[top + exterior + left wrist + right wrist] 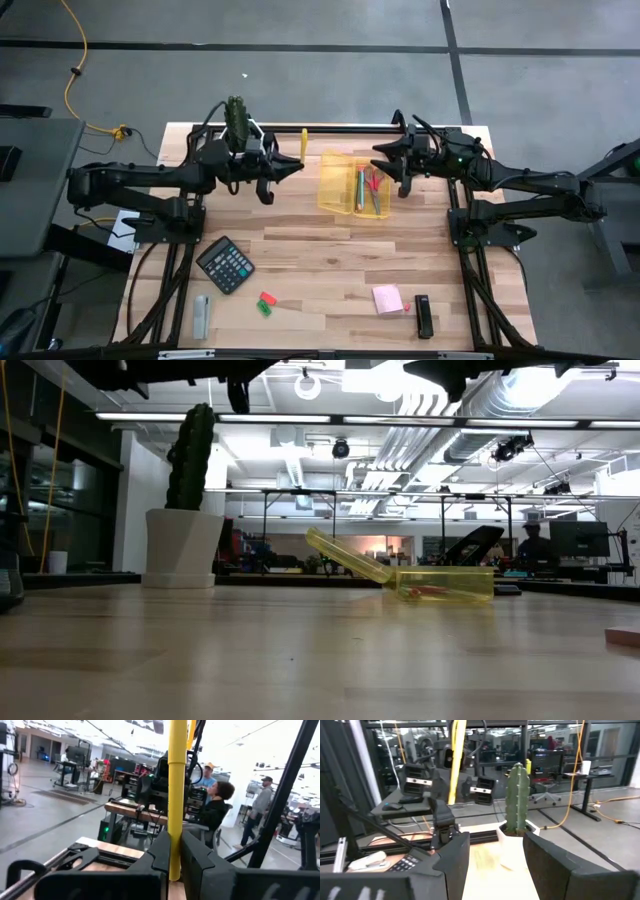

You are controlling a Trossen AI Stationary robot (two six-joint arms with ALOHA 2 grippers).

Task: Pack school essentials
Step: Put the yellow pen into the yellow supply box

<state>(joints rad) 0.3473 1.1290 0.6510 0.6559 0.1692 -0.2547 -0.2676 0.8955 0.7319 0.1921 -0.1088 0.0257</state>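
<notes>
My left gripper point(288, 168) hangs above the table's far left part, shut on a thin yellow pencil point(304, 145). Right of it a clear yellow case point(352, 185) rests on the table with its lid point(345, 558) open and slanting up. Red-handled scissors point(373, 186) and a teal pen point(360, 187) lie inside. My right gripper point(392, 165) hovers open just right of the case, touching nothing. On the near part of the table lie a pink sticky-note pad point(388, 298) and small green and red pieces point(265, 303). My left gripper pinches the pencil between its two fingers point(161, 852), close to the pencil's lower end point(173, 870). The fingers come about level from the table's left and lie across the pencil. The pencil stands roughly upright above them, clear of the table.
A dark calculator point(225, 265) and a grey bar point(201, 315) lie near left, a small dark object point(424, 316) near right. A cactus in a white pot point(190, 510) stands at the far left edge. People sit and stand in the room beyond.
</notes>
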